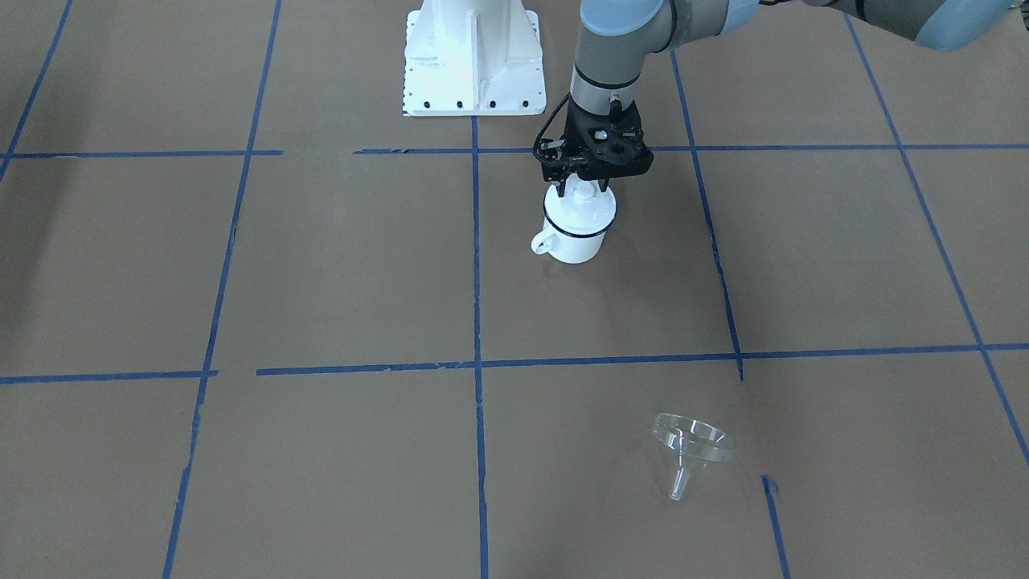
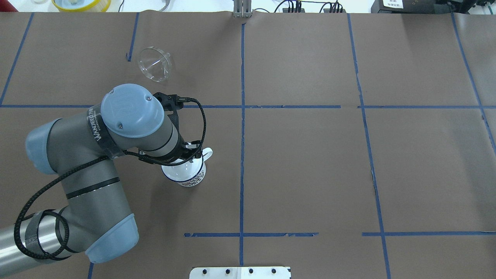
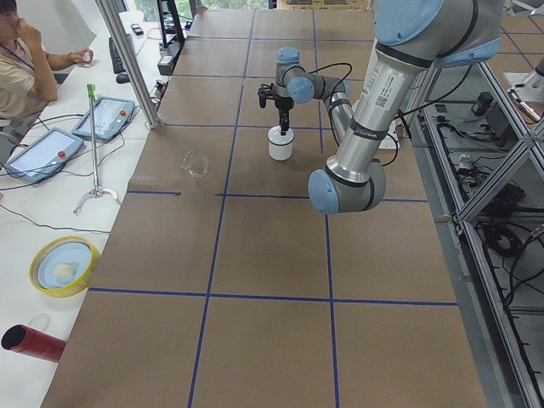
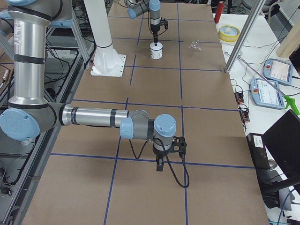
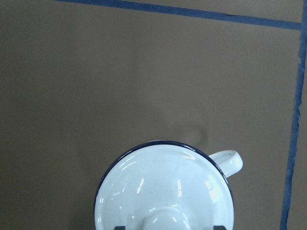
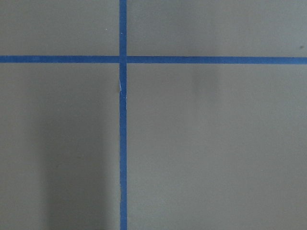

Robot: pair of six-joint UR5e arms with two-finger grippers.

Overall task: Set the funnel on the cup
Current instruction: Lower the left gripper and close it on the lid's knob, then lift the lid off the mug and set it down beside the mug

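Pretty clearly a robotics lab is shown: the table (image 3: 263, 255) is papered brown and gridded off with blue tape (image 3: 272, 196), teach pendants (image 3: 106, 117) are laid out on the side bench (image 3: 51, 204), and an operator (image 3: 21, 68) is seated nearby.

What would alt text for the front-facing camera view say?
The left gripper hangs at the knobbed lid covering the white blue-rimmed cup on a brown table with blue tape lines. The clear funnel rests apart, nearer the camera.
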